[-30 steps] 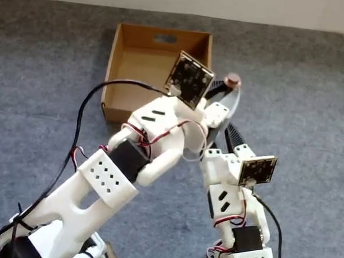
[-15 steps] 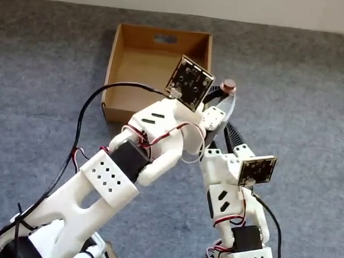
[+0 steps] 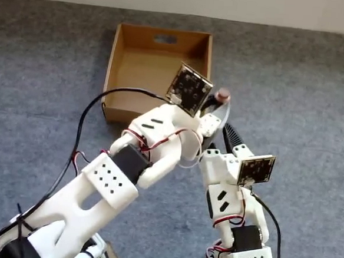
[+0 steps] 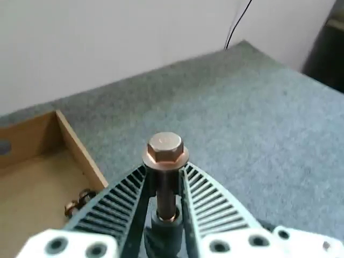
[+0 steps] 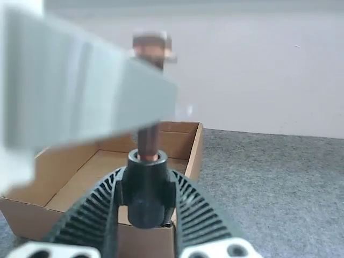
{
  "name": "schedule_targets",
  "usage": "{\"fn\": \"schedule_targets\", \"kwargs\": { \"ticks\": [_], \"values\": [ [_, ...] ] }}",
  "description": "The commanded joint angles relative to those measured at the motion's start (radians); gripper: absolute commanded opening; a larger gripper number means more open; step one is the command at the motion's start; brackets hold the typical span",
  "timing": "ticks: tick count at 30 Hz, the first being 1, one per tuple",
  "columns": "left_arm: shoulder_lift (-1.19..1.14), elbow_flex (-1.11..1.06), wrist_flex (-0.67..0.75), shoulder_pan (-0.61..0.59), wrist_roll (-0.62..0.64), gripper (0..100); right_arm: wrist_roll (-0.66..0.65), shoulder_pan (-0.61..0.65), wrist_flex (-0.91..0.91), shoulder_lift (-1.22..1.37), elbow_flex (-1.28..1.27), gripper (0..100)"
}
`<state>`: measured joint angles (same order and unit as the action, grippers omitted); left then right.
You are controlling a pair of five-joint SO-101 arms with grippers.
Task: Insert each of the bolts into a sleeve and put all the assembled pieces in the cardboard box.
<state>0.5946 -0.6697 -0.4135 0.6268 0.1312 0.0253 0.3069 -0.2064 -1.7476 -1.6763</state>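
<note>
Copper-coloured hex-head bolt [image 4: 166, 153] stands upright, pinched by its shank between the ribbed fingers of the left gripper [image 4: 165, 171], with its head just above the fingertips. Directly beneath that gripper, the right gripper [image 5: 145, 178] is clamped on a black cylindrical sleeve [image 5: 144, 193] held mouth up. The bolt's lower end sits in that mouth. I cannot tell how deep it is, though much of the shank shows above the sleeve. Beyond both grippers lies the open brown cardboard box [image 3: 112, 66] on the grey carpeted surface [image 3: 293, 84]. On the box floor, off to one side of the left gripper, rests a small brownish metal piece [image 4: 78, 203]. It is probably an assembled pair, but too small to be sure. By my reading this insertion is begun, not finished: the bolt needs pushing home, then the pair goes into the box. Whether other loose bolts remain cannot be judged.
</note>
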Motion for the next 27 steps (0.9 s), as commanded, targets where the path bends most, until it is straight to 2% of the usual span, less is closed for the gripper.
{"fn": "schedule_targets", "kwargs": {
  "ticks": [1, 9, 15, 21, 27],
  "values": [
    [0.039, -0.007, 0.011, -0.022, 0.005, 1, 0.002, 0.004, 0.021, -0.007, -0.033, 0.9],
    [0.039, -0.01, -0.002, -0.024, 0.006, 1, 0.002, 0.004, 0.019, -0.007, -0.035, 0.9],
    [0.041, -0.007, -0.041, -0.025, 0.011, 14, 0.002, 0.004, 0.022, -0.007, -0.051, 0.9],
    [0.053, -0.001, -0.103, -0.027, 0.011, 10, 0.002, 0.004, 0.022, -0.007, -0.053, 0.9],
    [0.239, -0.007, -0.261, -0.031, 0.006, 10, 0.002, 0.004, 0.022, -0.007, -0.054, 0.9]
  ]
}}
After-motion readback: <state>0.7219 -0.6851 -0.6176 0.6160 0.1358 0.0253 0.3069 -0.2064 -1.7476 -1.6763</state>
